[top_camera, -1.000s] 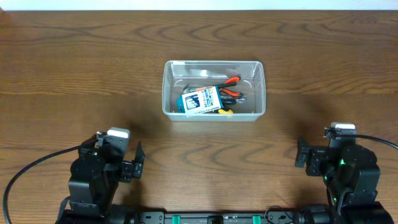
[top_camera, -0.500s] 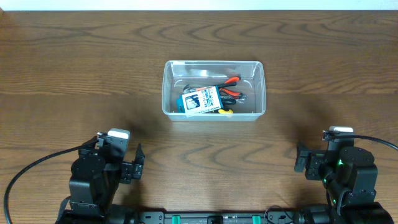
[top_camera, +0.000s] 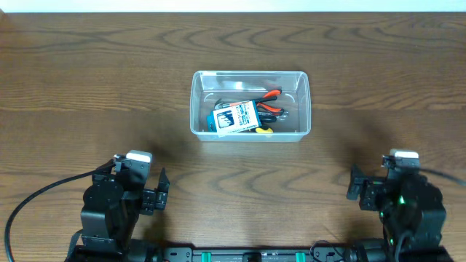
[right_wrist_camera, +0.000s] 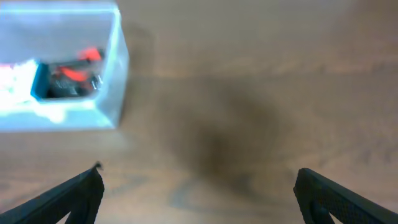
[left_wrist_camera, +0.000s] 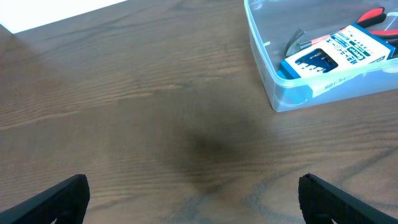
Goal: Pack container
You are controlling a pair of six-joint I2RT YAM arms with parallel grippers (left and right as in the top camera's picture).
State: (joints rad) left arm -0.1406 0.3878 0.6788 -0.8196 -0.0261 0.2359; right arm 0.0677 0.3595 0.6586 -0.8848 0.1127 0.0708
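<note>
wrist views show left gripper (left_wrist_camera: 191, 186) and right gripper (right_wrist_camera: 198, 180) jaws wide, empty; overhead alone shows whole container (top_camera: 251, 136).

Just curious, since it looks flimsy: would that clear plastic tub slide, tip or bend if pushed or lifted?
Probably slides rather than tips: the tub is low and wide on a smooth wooden table. Its thin clear walls may flex if squeezed. The tools and card packet inside likely add weight and could shift when lifted.

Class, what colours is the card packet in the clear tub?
The packet is blue and white; the left wrist view shows it best.
</note>
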